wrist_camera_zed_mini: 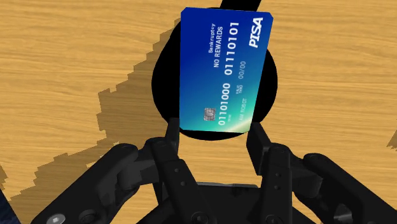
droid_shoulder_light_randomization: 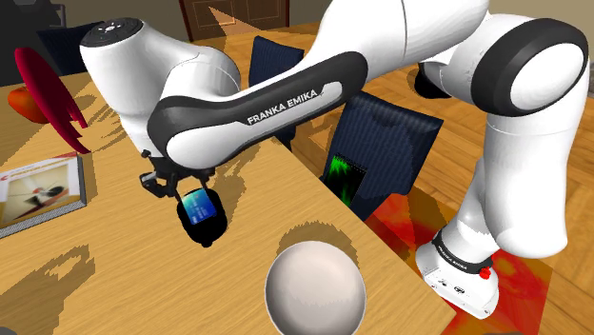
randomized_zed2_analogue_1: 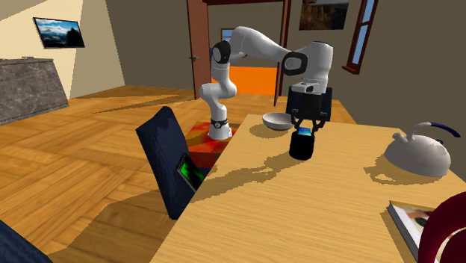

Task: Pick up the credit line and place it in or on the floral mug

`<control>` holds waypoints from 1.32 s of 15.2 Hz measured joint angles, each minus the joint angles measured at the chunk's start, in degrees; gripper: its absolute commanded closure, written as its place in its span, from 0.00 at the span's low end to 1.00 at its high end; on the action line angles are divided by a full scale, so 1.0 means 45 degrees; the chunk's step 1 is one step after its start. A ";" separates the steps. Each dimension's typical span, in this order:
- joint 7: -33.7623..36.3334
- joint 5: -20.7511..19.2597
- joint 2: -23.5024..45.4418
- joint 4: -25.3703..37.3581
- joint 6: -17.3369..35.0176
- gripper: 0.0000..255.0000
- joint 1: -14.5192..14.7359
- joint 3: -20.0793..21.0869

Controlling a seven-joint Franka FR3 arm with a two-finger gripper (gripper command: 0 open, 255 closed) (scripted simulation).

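A blue credit card [wrist_camera_zed_mini: 226, 70] with white lettering is clasped by its lower edge between my gripper's [wrist_camera_zed_mini: 213, 130] two black fingers. Directly beneath it stands a black mug [wrist_camera_zed_mini: 164, 79], its dark opening facing the card. In the shoulder view the gripper [droid_shoulder_light_randomization: 187, 188] hangs just above the mug [droid_shoulder_light_randomization: 211, 231], with the card [droid_shoulder_light_randomization: 198, 206] about flat over the mug's mouth. The second exterior view has the card [randomized_zed2_analogue_1: 304, 133] at the rim of the mug [randomized_zed2_analogue_1: 302, 146] under the gripper [randomized_zed2_analogue_1: 305, 128].
On the wooden table [droid_shoulder_light_randomization: 105, 276] a white bowl [droid_shoulder_light_randomization: 316, 290] sits close to the mug, toward the stand. A book [droid_shoulder_light_randomization: 38, 190] lies farther off, and a pale kettle [randomized_zed2_analogue_1: 418, 153] stands across the table. A dark blue chair [droid_shoulder_light_randomization: 381, 143] leans by the table's edge.
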 measured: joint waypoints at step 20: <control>-0.0129 0.0162 -0.0256 0.0865 -0.1079 0.00 0.0115 0.0107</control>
